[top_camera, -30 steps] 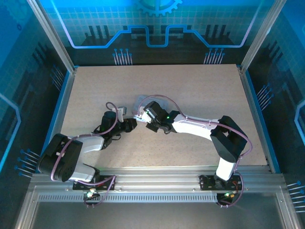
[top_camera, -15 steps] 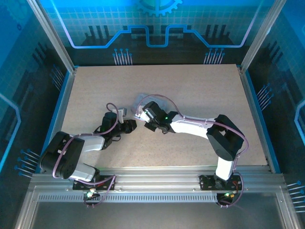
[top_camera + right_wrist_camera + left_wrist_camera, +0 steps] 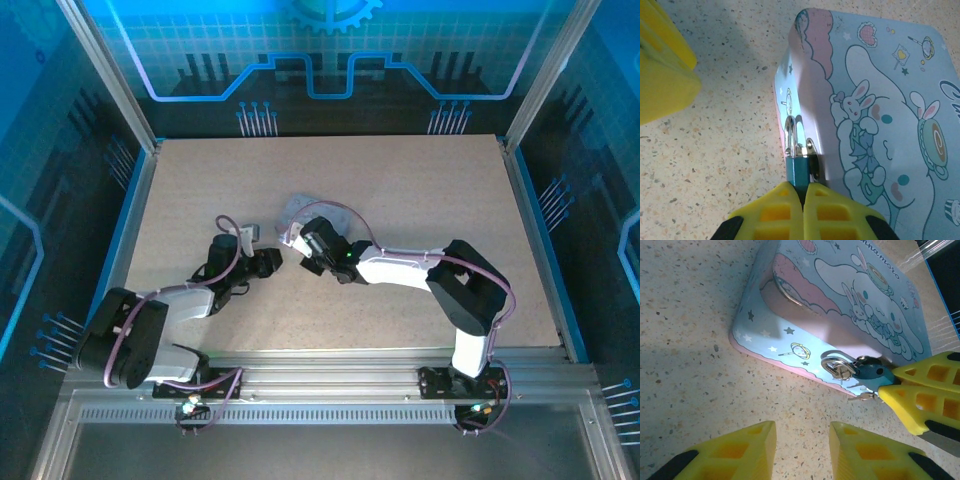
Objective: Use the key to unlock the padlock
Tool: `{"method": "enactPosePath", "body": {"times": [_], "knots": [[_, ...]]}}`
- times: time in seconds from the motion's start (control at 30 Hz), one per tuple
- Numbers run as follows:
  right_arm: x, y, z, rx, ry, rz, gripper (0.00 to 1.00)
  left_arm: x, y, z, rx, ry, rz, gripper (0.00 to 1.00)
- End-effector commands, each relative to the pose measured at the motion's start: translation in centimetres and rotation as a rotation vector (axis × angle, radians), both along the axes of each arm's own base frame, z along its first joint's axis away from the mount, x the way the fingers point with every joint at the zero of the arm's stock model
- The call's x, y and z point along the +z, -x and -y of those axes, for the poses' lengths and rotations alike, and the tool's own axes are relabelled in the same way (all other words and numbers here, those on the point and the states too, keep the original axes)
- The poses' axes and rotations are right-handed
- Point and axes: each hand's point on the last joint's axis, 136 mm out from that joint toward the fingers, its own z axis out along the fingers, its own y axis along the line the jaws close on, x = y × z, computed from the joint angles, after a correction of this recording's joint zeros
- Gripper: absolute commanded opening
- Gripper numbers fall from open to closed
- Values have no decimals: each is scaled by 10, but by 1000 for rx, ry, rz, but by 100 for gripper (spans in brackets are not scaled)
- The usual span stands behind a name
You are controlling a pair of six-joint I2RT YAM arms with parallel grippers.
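Right wrist: right end effector (image 3: 802, 190) clamped on the padlock (image 3: 798, 171), apparently its body; left end effector (image 3: 802, 440) partly open, empty.

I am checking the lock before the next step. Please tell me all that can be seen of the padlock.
The padlock is small, with a teal metal-looking body and a thin silvery shackle. It sits at the tin's side wall, its shackle passing through the silvery hasp there. The right gripper's yellow fingers are shut on its body. Whether it is locked cannot be told.
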Motion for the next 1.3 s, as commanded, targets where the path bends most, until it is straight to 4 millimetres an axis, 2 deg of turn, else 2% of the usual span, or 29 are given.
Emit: {"method": "enactPosePath", "body": {"times": [0.0,0.33,0.47,0.63,0.73,0.83,0.97,1.07,1.27], "knots": [[11,1,-12,16,-39,38,0,0,0,-8,21,-18,-1,34],[47,18,-12,30,-147,-16,0,13,3,-9,19,-19,19,35],[72,27,-4,-1,-226,-51,0,21,8,-12,22,-26,29,35],[102,35,32,-124,-360,-110,0,36,17,-15,18,-36,45,35],[105,37,65,-246,-423,-165,0,43,23,-13,6,-34,43,36],[91,37,105,-395,-439,-233,0,44,30,-5,-34,-35,17,36],[39,37,165,-641,-461,-435,0,43,40,17,-108,-49,-4,36],[12,36,178,-692,-540,-579,0,42,46,35,-162,-81,-11,37],[-14,23,162,-652,-596,-720,0,37,54,57,-205,-98,-29,38]]}}
